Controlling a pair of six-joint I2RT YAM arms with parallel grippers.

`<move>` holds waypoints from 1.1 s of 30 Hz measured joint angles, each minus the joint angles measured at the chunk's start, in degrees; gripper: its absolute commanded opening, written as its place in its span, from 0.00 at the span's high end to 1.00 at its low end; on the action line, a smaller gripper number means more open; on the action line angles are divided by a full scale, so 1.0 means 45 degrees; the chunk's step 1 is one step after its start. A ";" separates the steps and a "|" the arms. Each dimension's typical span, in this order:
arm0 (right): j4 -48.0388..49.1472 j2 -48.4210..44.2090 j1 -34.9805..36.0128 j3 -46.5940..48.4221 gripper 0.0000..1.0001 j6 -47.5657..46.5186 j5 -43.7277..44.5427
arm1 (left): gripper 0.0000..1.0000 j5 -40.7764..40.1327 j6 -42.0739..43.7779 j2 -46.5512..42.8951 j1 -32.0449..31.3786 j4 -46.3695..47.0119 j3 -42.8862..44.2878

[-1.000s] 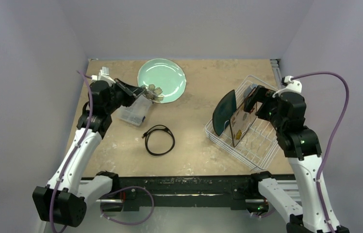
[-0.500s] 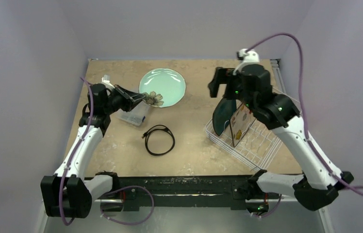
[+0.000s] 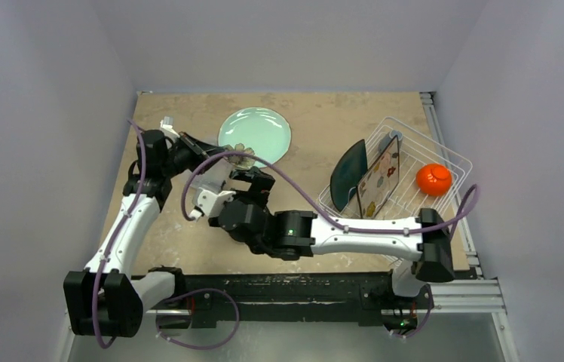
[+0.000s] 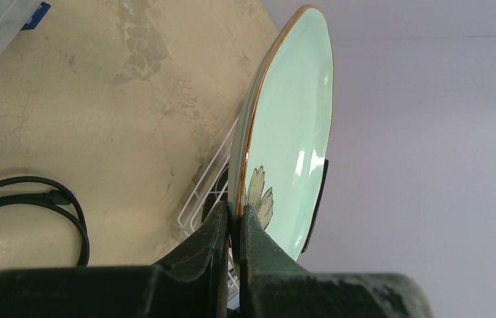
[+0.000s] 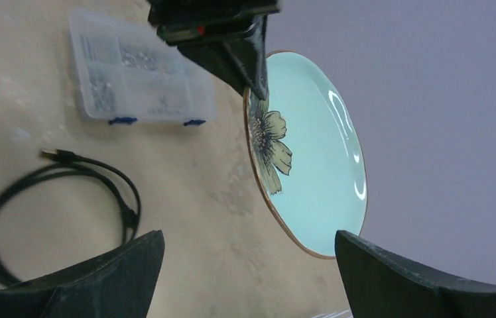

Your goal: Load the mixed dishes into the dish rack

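The pale mint round plate (image 3: pixel 258 133) with a flower print is tilted up off the table, and my left gripper (image 3: pixel 235 154) is shut on its near rim (image 4: pixel 235 222). The right wrist view shows those left fingers (image 5: pixel 248 63) pinching the plate (image 5: pixel 315 159). My right gripper (image 3: pixel 252 179) reaches across the table to just in front of the plate, open and holding nothing (image 5: pixel 248 265). The white wire dish rack (image 3: pixel 454 158) at the right holds the dark teal plate (image 3: pixel 348 177) and the patterned square plate (image 3: pixel 379 177) upright, plus the orange bowl (image 3: pixel 433 179).
A clear plastic compartment box (image 5: pixel 142 66) lies beside the left gripper, partly under the arms in the top view (image 3: pixel 215 173). A black coiled cable (image 5: pixel 53 192) lies on the table below my right wrist. The right arm (image 3: pixel 354 230) spans the near table.
My right arm has swung from the rack across to the left, ending open in front of the mint plate. The orange bowl now shows in the rack. The left gripper keeps its hold on the plate.
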 measured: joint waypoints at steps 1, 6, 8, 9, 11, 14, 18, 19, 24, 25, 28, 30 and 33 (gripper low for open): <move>0.0413 0.0287 -0.0039 -0.0311 0.01 -0.0753 0.0287 | 1.00 0.0005 0.0029 0.0000 0.0000 -0.0005 0.0000; 0.2263 0.1277 -0.0520 -0.1520 0.07 -0.4167 0.1161 | 1.00 0.0005 0.0112 0.0000 0.0000 -0.0024 0.0000; 0.3147 0.1559 -0.0743 -0.1734 0.10 -0.5357 0.1477 | 1.00 0.0005 0.0117 0.0010 0.0000 -0.0024 0.0000; 0.3555 0.1695 -0.0850 -0.1778 0.13 -0.5799 0.1593 | 1.00 0.0010 0.0117 0.0024 0.0000 -0.0024 0.0000; 0.4571 0.1972 -0.1132 -0.1870 0.25 -0.6805 0.1870 | 1.00 0.0010 0.0121 0.0068 0.0000 -0.0024 0.0000; 0.6047 0.2380 -0.1545 -0.1982 0.50 -0.8199 0.2331 | 1.00 0.0010 0.0121 0.0112 0.0000 -0.0053 0.0000; 0.6411 0.2875 -0.1982 -0.1802 0.56 -0.8510 0.2647 | 1.00 0.0010 0.0126 0.0121 0.0000 -0.0151 0.0000; 0.6436 0.2982 -0.2064 -0.1763 0.56 -0.8524 0.2686 | 1.00 0.0010 0.0126 0.0126 0.0000 -0.0194 0.0000; 0.7300 0.3094 -0.2186 -0.1880 0.67 -0.9355 0.2744 | 1.00 0.0010 0.0083 0.0165 0.0005 -0.0277 0.0000; 0.7504 0.3113 -0.2186 -0.1928 0.69 -0.9578 0.2759 | 1.00 0.0019 0.0078 0.0165 0.0015 -0.0253 0.0005; 0.8165 0.3211 -0.2205 -0.2045 0.79 -1.0185 0.2827 | 1.00 0.0049 0.0010 0.0170 0.0049 -0.0112 0.0029; 0.8466 0.3269 -0.2215 -0.2093 0.88 -1.0588 0.2832 | 1.00 0.0073 -0.0015 0.0204 0.0058 0.0005 0.0073; 0.8587 0.3434 -0.2278 -0.2093 1.00 -1.1045 0.2866 | 1.00 0.0117 0.0189 0.0248 0.0058 0.0398 0.0194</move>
